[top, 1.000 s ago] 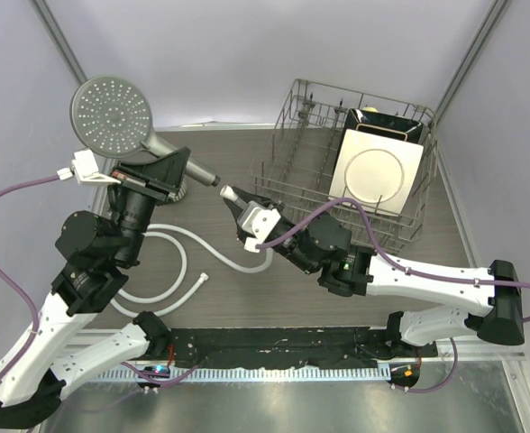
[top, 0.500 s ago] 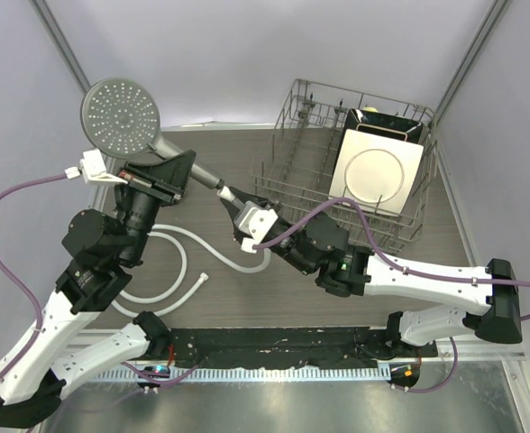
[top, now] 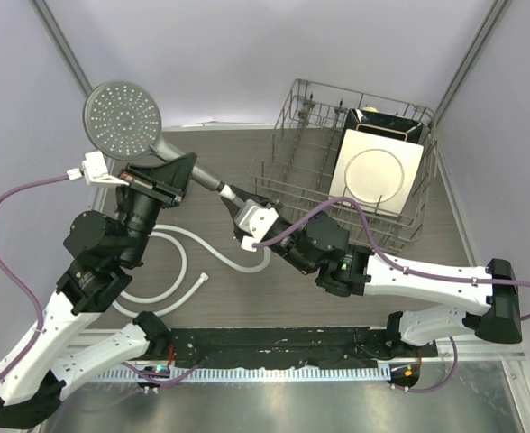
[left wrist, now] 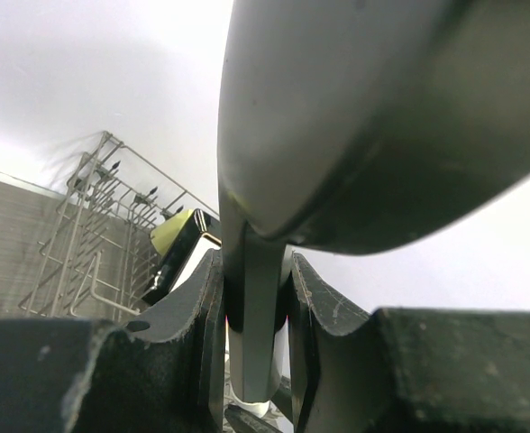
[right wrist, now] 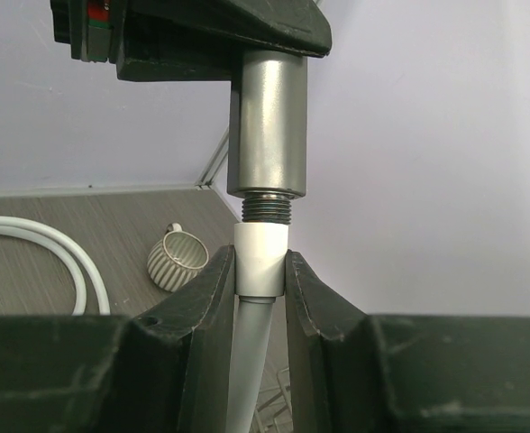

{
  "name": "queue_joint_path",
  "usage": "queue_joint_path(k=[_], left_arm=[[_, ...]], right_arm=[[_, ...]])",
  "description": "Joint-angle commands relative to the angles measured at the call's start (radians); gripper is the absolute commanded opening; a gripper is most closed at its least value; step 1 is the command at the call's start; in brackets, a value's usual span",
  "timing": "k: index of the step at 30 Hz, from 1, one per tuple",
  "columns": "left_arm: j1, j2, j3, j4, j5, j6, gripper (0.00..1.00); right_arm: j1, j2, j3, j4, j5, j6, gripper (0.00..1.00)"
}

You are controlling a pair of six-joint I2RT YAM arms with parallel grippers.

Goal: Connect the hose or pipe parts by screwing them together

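Observation:
The grey shower head [top: 121,117] is held up above the table's back left, its perforated face toward the top camera. My left gripper [top: 169,173] is shut on its straight handle [left wrist: 256,316]. The handle's threaded end [right wrist: 267,207] points at my right gripper [top: 233,200]. That gripper is shut on the white end nut [right wrist: 261,257] of the hose, and the nut's rim sits right against the exposed threads. The white hose [top: 170,257] loops over the table between the arms, its other end nut [top: 202,278] lying loose.
A wire dish rack [top: 292,153] stands at the back right, holding a square white plate [top: 378,176] and a dark dish. A small ribbed cup [right wrist: 179,257] lies on the table beyond the hose. Purple cables [top: 22,194] arch from both wrists.
My left gripper has moved the shower head only slightly. The gap between the handle's end and the hose nut has closed. The right gripper has barely moved.

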Motion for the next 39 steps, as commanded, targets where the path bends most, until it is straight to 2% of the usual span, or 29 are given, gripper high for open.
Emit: queue_joint_path(k=[1,32,39], left_arm=[[0.000,-0.012,0.001,0.062,0.027,-0.009,0.00],[0.000,-0.009,-0.030,0.042,0.080,-0.019,0.00],[0.001,-0.013,-0.024,0.007,0.130,-0.017,0.00]], right_arm=[[0.007,0.000,0.061,0.095,0.017,-0.002,0.01],[0.007,-0.016,0.054,0.100,-0.035,0.017,0.01],[0.007,-0.026,0.051,0.084,-0.053,0.020,0.01]])
